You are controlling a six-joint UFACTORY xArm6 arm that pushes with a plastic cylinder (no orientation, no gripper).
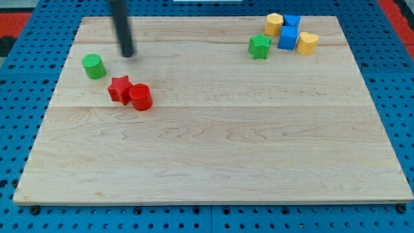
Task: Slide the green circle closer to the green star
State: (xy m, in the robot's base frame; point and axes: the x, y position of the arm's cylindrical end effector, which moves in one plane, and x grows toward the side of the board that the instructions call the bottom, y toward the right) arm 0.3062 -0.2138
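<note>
The green circle (94,66) stands near the board's left edge, toward the view's top. The green star (260,46) sits far to its right, near the view's top right. My tip (128,54) rests on the board just right of the green circle and slightly above it, with a small gap between them. The dark rod rises from the tip out of the view's top.
A red star (119,88) and a red cylinder (140,97) touch each other just below and right of the green circle. Right of the green star cluster a yellow hexagon (274,24), a blue block (288,33) and a yellow heart (306,43). The wooden board (213,149) lies on a blue pegboard.
</note>
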